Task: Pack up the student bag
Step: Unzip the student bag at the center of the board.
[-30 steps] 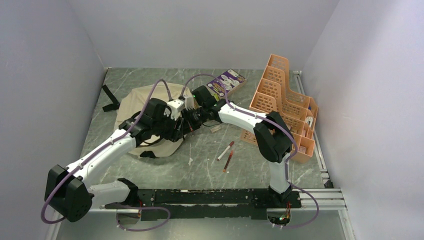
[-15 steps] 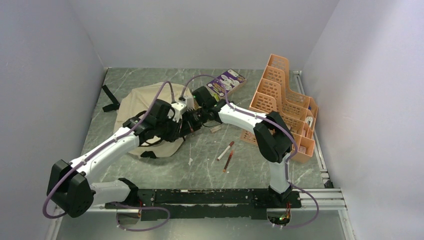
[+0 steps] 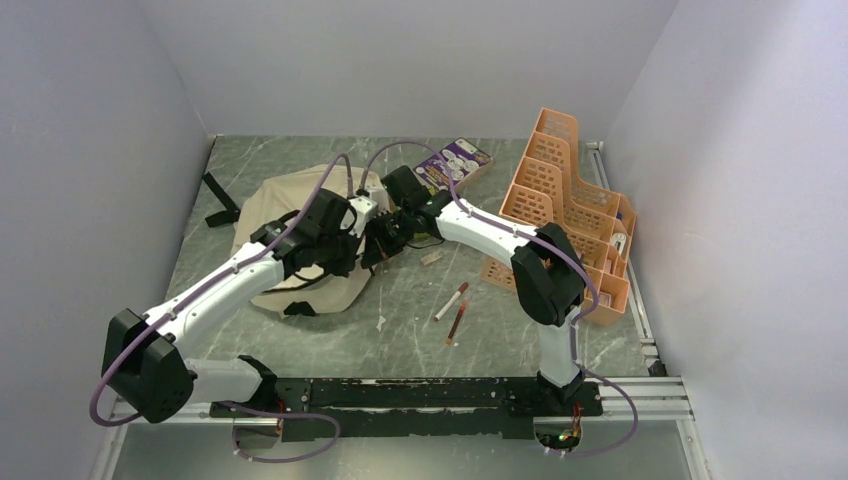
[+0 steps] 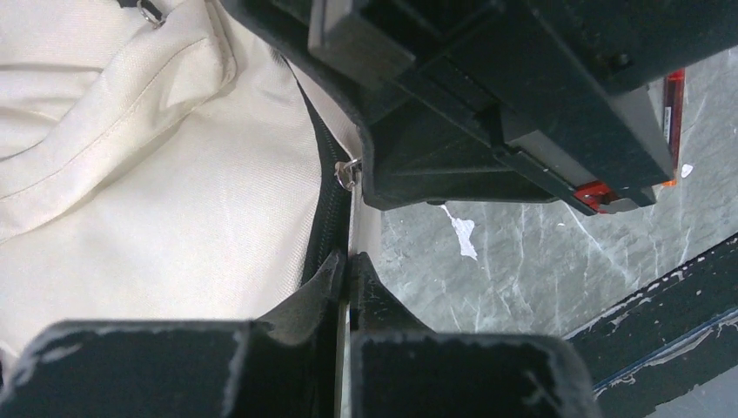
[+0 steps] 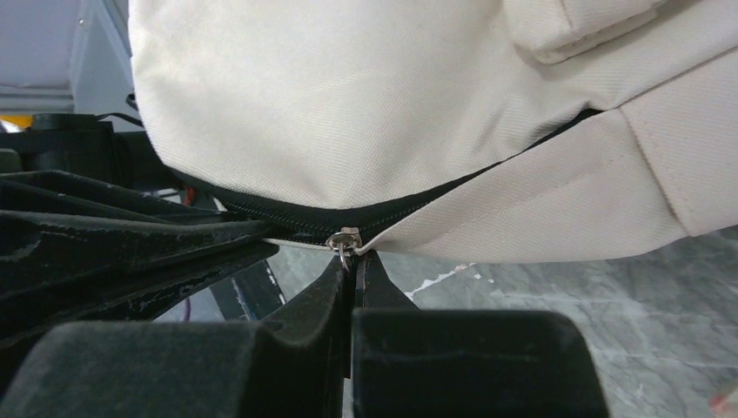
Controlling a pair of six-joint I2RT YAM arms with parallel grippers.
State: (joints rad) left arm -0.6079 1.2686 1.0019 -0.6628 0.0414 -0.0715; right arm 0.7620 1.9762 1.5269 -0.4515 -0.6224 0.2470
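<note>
Nearest me on the grey marbled worktop [image 3: 400, 350] lie two red-and-white pens [image 3: 452, 300], loose and outside any container. Beyond them my left gripper [image 4: 348, 266] is pinched together on the edge of the beige fabric backpack [image 3: 280, 200], just beside its black zipper line [image 4: 320, 218]. My right gripper [image 5: 352, 261] is clamped on the small metal zipper pull [image 5: 345, 240]. The backpack lies flat, left of centre, and its inside is hidden. To the right stands the orange perforated plastic organizer [image 3: 545, 190]. Something small and pale sits in one compartment, too small to name. Farthest lies a purple printed pack [image 3: 455, 163].
</note>
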